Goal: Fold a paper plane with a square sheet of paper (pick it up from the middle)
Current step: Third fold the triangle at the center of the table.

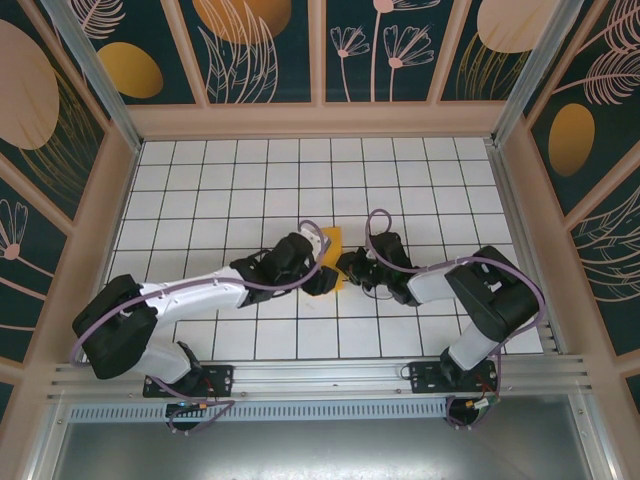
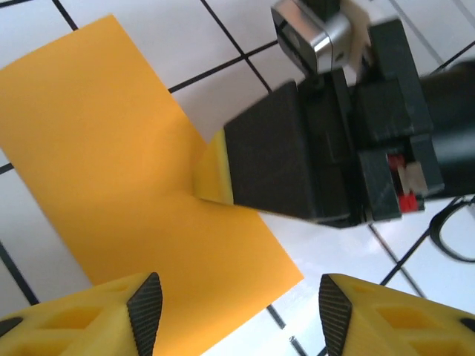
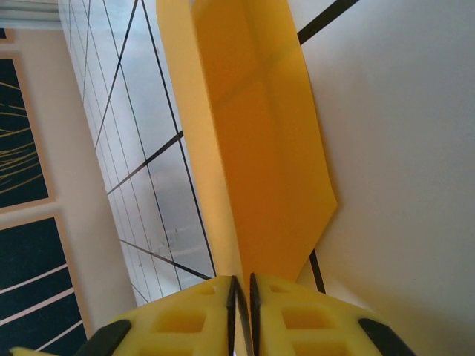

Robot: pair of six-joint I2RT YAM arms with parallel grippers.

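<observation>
The orange-yellow sheet of paper (image 1: 333,245) lies mid-table, a mostly flat rectangle with one edge raised. My right gripper (image 3: 243,297) is shut on one raised edge of it, with the thin paper pinched between the yellow jaws. In the left wrist view, the right gripper's black body (image 2: 282,156) sits on the paper's (image 2: 111,148) right edge and lifts a small flap. My left gripper (image 2: 237,315) is open. It hovers over the paper's near corner with its pads apart and nothing between them. The two grippers meet at the paper's near end (image 1: 335,272).
The table (image 1: 250,180) is white with a black grid. Dark leaf-pattern panels (image 1: 260,50) with orange ovals wall it in at the back and sides. A metal rail (image 1: 320,375) runs along the near edge by the arm bases.
</observation>
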